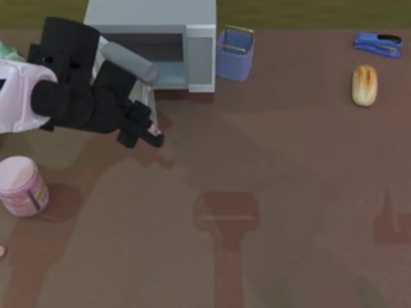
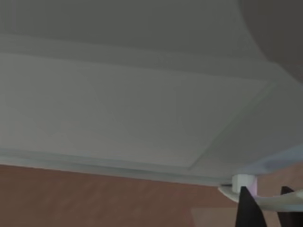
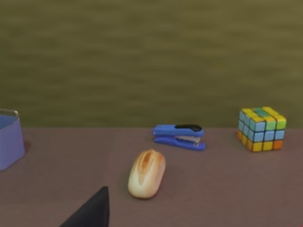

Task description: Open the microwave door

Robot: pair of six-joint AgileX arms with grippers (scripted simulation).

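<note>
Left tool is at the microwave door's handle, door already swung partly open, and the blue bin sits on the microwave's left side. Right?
Not quite. In the top view the blue bin sits on the right side of the microwave, beside its control panel. The rest holds: the left tool is at the handle, and the microwave door is swung partly open.

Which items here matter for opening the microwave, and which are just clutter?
Job:
- microwave
- microwave door, swung open
- left claw, at the door's outer edge

Clutter:
- blue bin
- blue stapler
- bread roll
- colour cube
- pink jar

The right arm does not show in the top view.
</note>
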